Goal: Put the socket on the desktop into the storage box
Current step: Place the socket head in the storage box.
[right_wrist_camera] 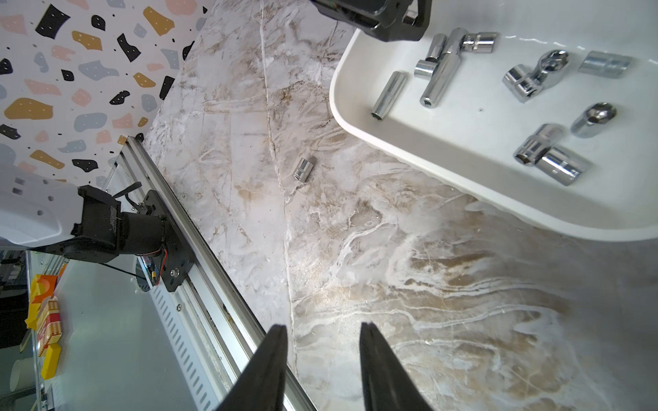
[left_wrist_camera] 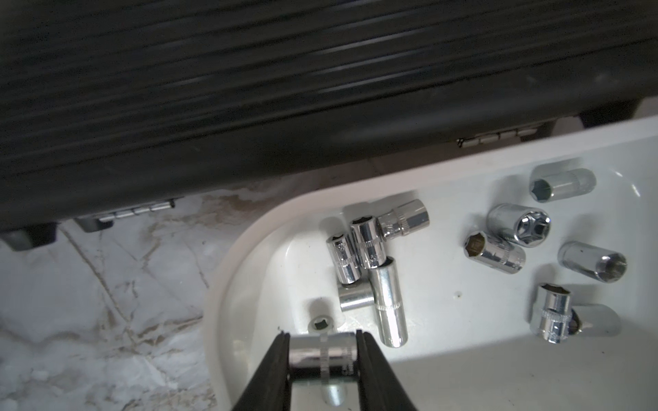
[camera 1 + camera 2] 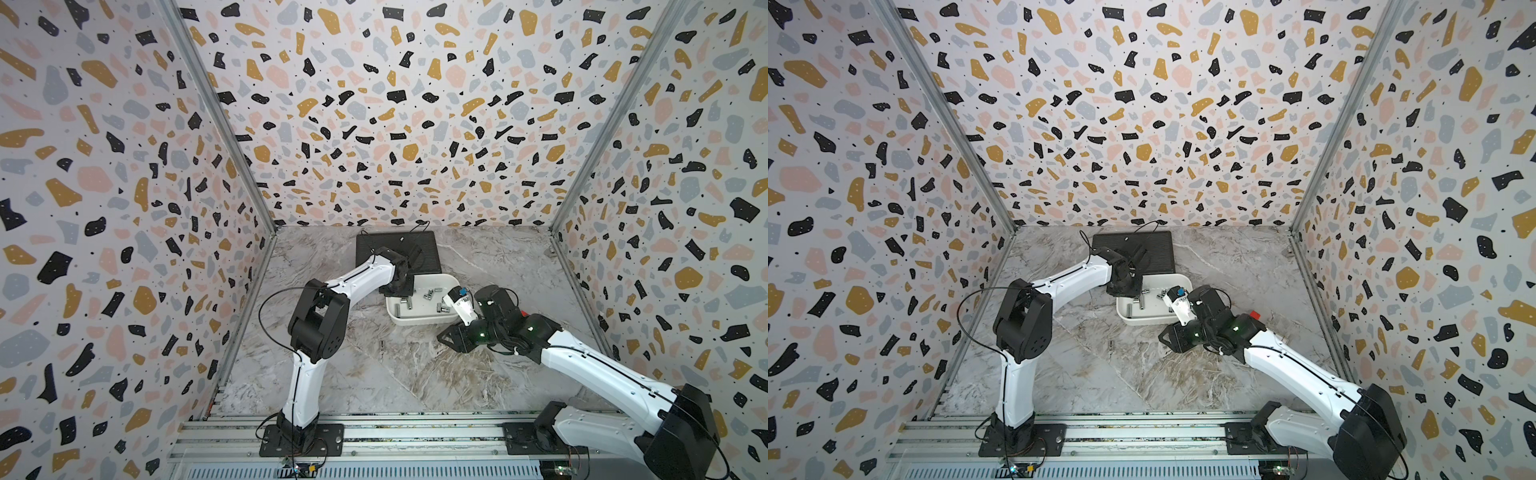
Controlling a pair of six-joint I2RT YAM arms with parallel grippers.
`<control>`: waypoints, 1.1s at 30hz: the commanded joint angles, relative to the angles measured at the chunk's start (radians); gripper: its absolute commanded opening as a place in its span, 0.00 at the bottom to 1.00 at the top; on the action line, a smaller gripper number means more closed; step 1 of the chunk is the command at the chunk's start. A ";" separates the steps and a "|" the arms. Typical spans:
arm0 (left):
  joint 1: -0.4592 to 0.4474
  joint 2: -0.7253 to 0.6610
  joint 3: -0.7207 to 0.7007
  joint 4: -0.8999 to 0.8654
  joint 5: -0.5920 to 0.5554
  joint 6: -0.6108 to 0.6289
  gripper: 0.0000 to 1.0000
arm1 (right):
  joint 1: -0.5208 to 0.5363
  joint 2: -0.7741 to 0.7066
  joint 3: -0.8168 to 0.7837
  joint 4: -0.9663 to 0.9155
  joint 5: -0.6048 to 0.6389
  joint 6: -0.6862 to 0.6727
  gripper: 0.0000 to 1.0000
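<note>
Foreground: right fingers (image 1: pixel 274 356) spread, empty, their bases cut off. Farther out, we note one loose socket (image 1: pixel 302 169) lying on the table (image 1: pixel 356 267). Beyond, left fingers (image 2: pixel 276 370) pinch a socket (image 2: pixel 322 359) over the storage box (image 2: pixel 228 284); black case (image 2: pixel 249 89) behind is blurred.

White arms (image 3: pixel 357 278) w/ blk joints (image 3: pixel 318 328)
</note>
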 commanded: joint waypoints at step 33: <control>0.004 -0.472 -0.353 0.115 0.155 0.067 0.49 | -0.029 -0.014 0.050 -0.062 -0.030 -0.020 0.40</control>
